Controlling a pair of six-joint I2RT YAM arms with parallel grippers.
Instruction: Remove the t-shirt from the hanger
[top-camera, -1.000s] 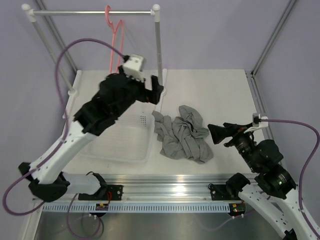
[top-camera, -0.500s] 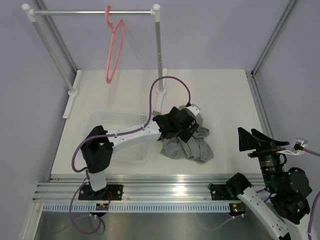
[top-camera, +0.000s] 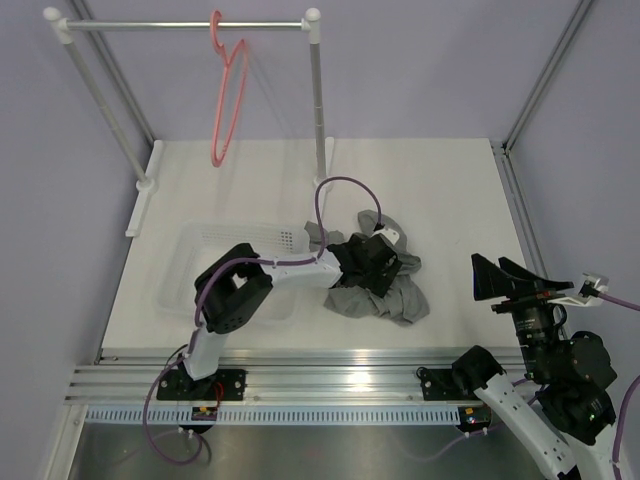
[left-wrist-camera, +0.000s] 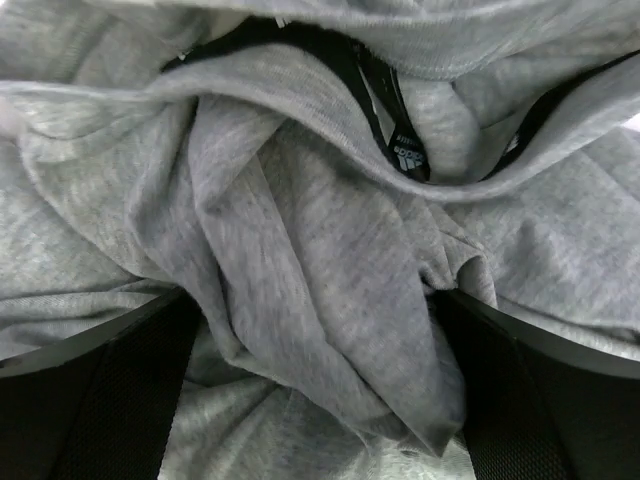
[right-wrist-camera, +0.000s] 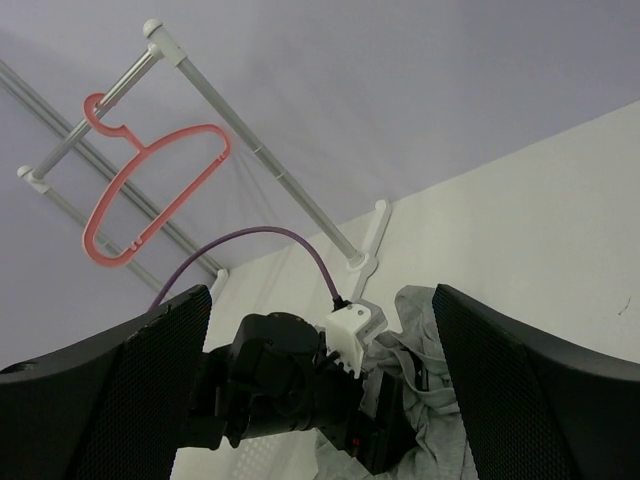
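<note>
The grey t-shirt (top-camera: 400, 300) lies crumpled on the white table, off the hanger. The salmon-pink hanger (top-camera: 228, 100) hangs bare on the rail at the back left; it also shows in the right wrist view (right-wrist-camera: 150, 190). My left gripper (top-camera: 372, 265) is pressed down into the top of the shirt pile. In the left wrist view the gripper (left-wrist-camera: 315, 400) is open, its jaws wide apart with a thick fold of the t-shirt (left-wrist-camera: 300, 230) between them. My right gripper (top-camera: 500, 280) is open and empty, raised at the right, away from the shirt (right-wrist-camera: 440, 420).
A clear plastic basket (top-camera: 230, 250) sits left of the shirt, under my left arm. The white-and-silver rail (top-camera: 190, 24) spans the back, and its right post (top-camera: 318, 100) stands just behind the shirt. The left arm's purple cable (top-camera: 350, 185) loops above the pile.
My left arm has swung from beside the hanger down onto the shirt pile and settled into it. My right arm has pulled back to the right and tilted up.
</note>
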